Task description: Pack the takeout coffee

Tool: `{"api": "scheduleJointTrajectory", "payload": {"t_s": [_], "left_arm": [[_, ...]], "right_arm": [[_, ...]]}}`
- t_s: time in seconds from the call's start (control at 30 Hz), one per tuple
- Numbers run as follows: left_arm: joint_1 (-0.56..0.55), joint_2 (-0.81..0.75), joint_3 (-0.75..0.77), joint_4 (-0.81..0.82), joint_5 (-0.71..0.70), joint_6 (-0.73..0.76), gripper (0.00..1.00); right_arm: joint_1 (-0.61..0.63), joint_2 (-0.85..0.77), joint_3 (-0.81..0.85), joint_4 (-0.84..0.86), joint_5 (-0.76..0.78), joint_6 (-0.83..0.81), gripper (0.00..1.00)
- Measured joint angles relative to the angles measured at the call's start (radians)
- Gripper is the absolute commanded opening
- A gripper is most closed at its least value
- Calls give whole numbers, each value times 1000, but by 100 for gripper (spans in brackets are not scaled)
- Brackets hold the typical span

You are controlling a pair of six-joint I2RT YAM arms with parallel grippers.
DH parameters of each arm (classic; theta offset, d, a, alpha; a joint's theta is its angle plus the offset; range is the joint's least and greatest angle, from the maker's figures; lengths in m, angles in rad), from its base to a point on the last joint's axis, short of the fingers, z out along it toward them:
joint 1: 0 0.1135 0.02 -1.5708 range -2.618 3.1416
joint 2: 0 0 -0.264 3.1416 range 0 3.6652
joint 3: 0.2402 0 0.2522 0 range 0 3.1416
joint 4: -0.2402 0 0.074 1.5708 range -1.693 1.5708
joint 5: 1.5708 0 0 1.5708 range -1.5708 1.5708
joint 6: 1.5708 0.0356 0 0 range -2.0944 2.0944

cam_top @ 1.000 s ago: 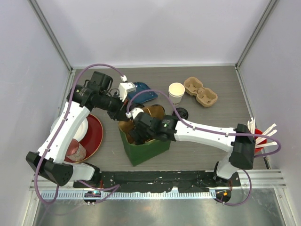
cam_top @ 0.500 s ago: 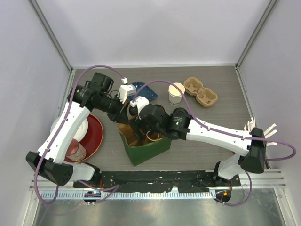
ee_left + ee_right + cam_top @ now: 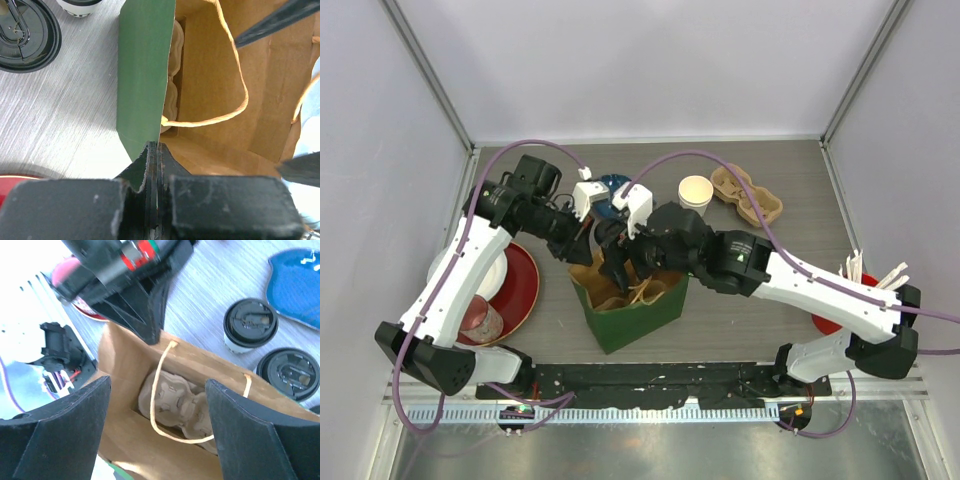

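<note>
Left hand (image 3: 152, 149) pinched the green paper bag (image 3: 635, 312) by its rim; right hand (image 3: 157, 390) gaped wide, empty. Brown pulp carrier (image 3: 172, 401) lay inside; black-lidded white paper cup (image 3: 249, 325) stood unpacked, upper right.

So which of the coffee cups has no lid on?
The cup beside the cardboard carrier at the far side: its top is open. The other cup, by the blue plate, wears a black lid.

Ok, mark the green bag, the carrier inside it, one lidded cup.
green bag (image 3: 142, 75), left wrist, outer wall
carrier (image 3: 175, 395), right wrist, cup well
lidded cup (image 3: 250, 321), right wrist, black lid
</note>
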Motion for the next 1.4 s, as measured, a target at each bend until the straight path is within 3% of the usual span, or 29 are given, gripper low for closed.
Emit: {"api": "scheduleJointTrajectory", "payload": {"t_s": [0.13,0.27,0.5,0.63,0.83,1.0,1.4], "left_arm": [[0,-2,0,-10,-2,18,0],[0,-12,0,-15,-26,21,0],[2,-76,-5,-34,-92,21,0],[20,-108,-5,-41,-125,40,0],[62,-119,-5,-47,-151,116,0],[175,-98,1,-49,-148,184,0],[221,-83,14,-49,-156,211,0]], "right_arm": [[-2,-13,64,2,-12,-3,81],[-27,-17,155,0,33,-2,72],[-298,-44,195,-1,83,34,68],[-383,-21,195,-18,84,37,69],[-439,55,196,-42,-21,18,70],[-478,107,173,-48,-89,-5,69],[-568,208,48,-45,-140,-44,43]]}}
